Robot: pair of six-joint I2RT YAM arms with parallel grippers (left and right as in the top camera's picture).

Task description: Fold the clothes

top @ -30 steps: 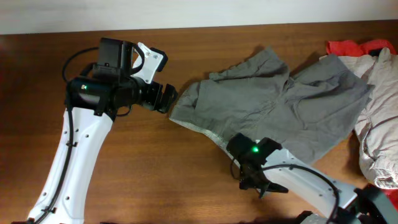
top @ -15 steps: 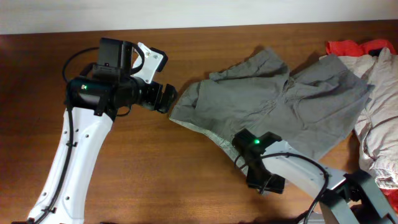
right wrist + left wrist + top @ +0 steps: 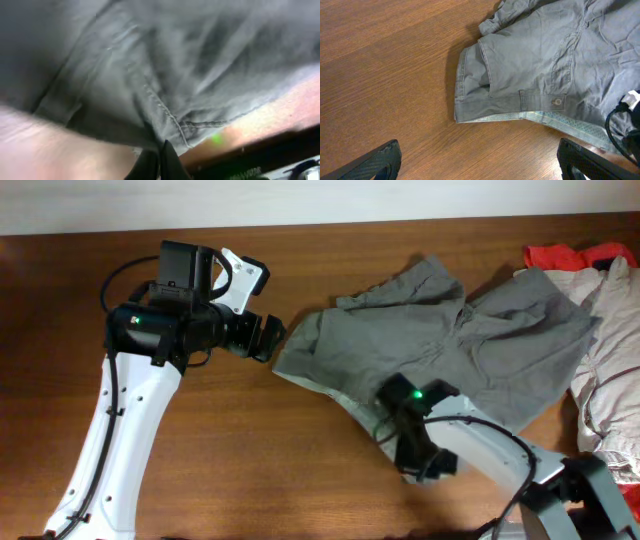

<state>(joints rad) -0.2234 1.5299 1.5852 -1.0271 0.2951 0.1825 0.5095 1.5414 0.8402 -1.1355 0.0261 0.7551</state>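
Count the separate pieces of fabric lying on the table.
3: grey-olive shorts in the centre, beige garment at the right edge, red cloth top right. Others may lie off-frame.

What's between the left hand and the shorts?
Nothing but bare tabletop. The left wrist view shows only wood between the open left hand and the waistband edge of the shorts.

We see only blur in the right wrist view, the grey-olive cotton shorts (image 3: 150, 75) a smear. Overhead, the crumpled pale beige garment (image 3: 610, 350) runs off the right edge and covers part of the red cloth (image 3: 555, 255).
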